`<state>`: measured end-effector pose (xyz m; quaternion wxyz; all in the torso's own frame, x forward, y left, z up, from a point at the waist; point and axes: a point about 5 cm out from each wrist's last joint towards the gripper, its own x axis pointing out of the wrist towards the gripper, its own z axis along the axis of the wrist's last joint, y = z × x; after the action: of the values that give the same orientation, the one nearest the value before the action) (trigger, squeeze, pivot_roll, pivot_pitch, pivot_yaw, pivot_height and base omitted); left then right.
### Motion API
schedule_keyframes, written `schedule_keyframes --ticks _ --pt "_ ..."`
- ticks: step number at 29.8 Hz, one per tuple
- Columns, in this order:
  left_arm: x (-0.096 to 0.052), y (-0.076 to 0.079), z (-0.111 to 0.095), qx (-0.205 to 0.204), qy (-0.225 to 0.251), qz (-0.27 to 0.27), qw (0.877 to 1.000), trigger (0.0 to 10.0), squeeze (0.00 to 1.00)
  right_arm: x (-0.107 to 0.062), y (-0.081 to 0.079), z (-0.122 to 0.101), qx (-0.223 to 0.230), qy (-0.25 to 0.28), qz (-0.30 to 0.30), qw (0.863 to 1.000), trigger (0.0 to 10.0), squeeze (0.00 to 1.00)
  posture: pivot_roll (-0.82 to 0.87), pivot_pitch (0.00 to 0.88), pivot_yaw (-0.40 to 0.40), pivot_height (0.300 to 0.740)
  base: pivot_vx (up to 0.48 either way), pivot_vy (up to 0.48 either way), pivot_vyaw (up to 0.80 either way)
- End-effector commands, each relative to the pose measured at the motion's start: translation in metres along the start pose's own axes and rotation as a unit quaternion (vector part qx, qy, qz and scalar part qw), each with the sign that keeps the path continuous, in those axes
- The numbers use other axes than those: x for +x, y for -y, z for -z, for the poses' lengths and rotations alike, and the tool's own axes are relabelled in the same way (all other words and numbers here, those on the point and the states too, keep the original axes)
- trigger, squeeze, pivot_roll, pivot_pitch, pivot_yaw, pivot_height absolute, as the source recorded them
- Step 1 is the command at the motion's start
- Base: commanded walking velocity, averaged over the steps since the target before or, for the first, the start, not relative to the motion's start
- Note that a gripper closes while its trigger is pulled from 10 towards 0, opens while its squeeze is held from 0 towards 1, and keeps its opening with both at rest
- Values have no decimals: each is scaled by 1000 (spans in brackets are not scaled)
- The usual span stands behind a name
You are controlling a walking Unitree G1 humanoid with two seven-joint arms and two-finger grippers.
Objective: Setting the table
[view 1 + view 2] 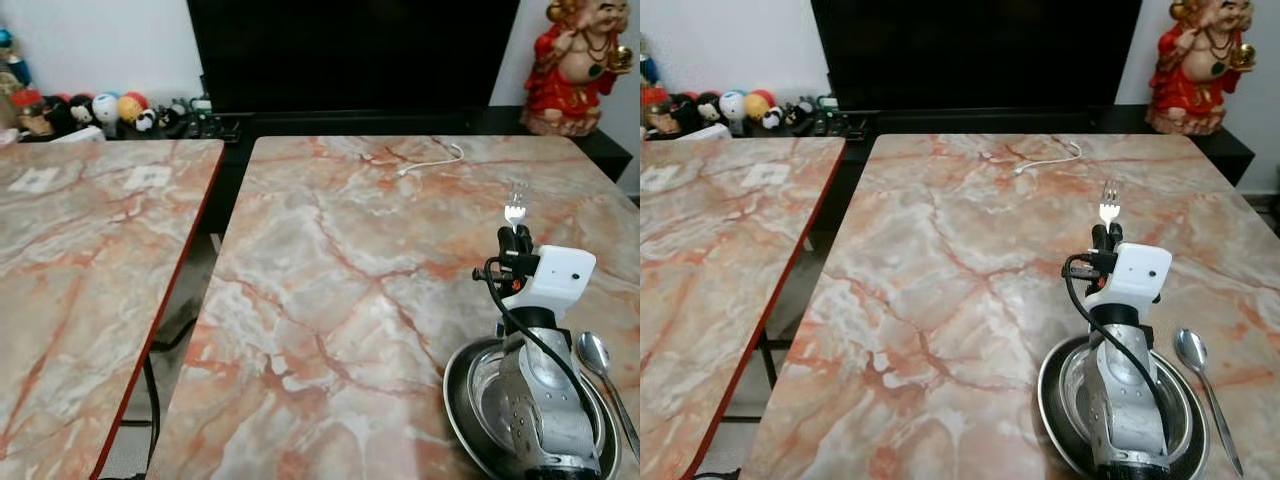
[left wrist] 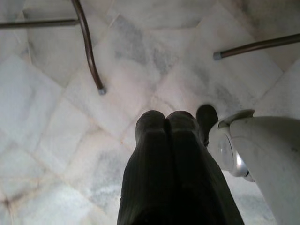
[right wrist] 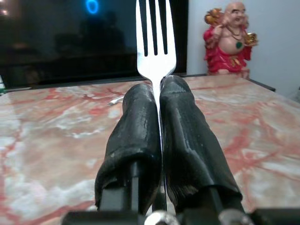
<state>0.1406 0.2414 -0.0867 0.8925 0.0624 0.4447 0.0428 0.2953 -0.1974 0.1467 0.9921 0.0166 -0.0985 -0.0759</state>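
Nearest to us on the marble table (image 1: 940, 300) sits a round metal plate (image 1: 1055, 400), close to the front edge on our right side, with a spoon (image 1: 1196, 360) lying just beside it on the right, bowl pointing away from us. Our right arm reaches out above the plate. Past the plate's far rim, the right gripper (image 3: 157, 91) has its two black fingers pressed together on a fork (image 3: 155, 40), pinching the handle just below the head. The tines stick out beyond the fingertips and point upward, held above the tabletop.

Farther on, a white cable (image 1: 1048, 158) lies on the table near its far edge. Beyond that stand a dark screen (image 1: 975, 50) and a red figurine (image 1: 1192, 65) at the right. A second marble table (image 1: 80, 260) stands to our left across a gap.

The left gripper (image 2: 165, 123) hangs over a pale tiled floor (image 2: 56, 117), its fingers closed against each other with nothing between them.
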Motion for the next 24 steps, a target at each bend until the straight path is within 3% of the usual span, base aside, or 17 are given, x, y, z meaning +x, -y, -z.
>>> schedule_keyframes --ticks 1,24 --pt "-1 -4 4 -4 -10 -6 1000 10000 0 1 -1 -4 2 5 -1 1000 10000 0 -39 0 11 740 0 0 0" --pt "-1 -2 5 -15 -13 -8 1000 10000 0 1 -1 3 -8 -15 -7 1000 10000 0 -36 0 6 740 0 0 0"
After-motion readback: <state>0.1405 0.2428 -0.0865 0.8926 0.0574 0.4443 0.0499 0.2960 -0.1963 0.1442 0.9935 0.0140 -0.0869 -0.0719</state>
